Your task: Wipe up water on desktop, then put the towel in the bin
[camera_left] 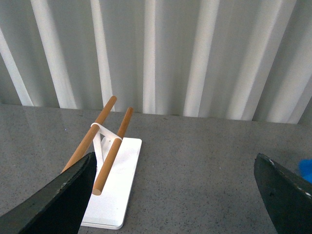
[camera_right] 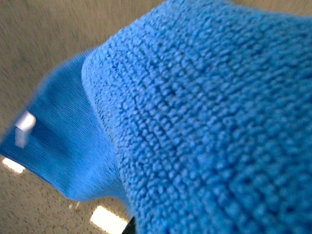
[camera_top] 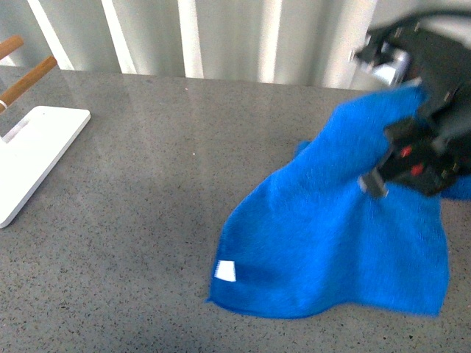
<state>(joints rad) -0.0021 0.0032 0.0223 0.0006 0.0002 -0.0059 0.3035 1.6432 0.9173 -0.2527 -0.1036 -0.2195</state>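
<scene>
Right gripper (camera_top: 403, 158), blurred, jaws pinching the raised top of the towel (camera_top: 324, 243), whose lower hem trails on the desktop (camera_top: 147, 184). Left gripper (camera_left: 174, 165), jaws spread wide and holding nothing, facing a white board (camera_left: 119, 180) with wooden rods (camera_left: 109, 148). The towel's white tag (camera_top: 226, 271) is too blurred to read.

- The desktop (camera_top: 132, 147) is viewed from above in the front view, facing a ribbed white wall (camera_top: 221, 37).
- The left wrist view is set low, facing the same wall; the white board with wooden rods (camera_left: 124, 185) is shared with the front view (cut off there).
- The right wrist view is held very close to the towel (camera_right: 204, 122), also shown in front.
</scene>
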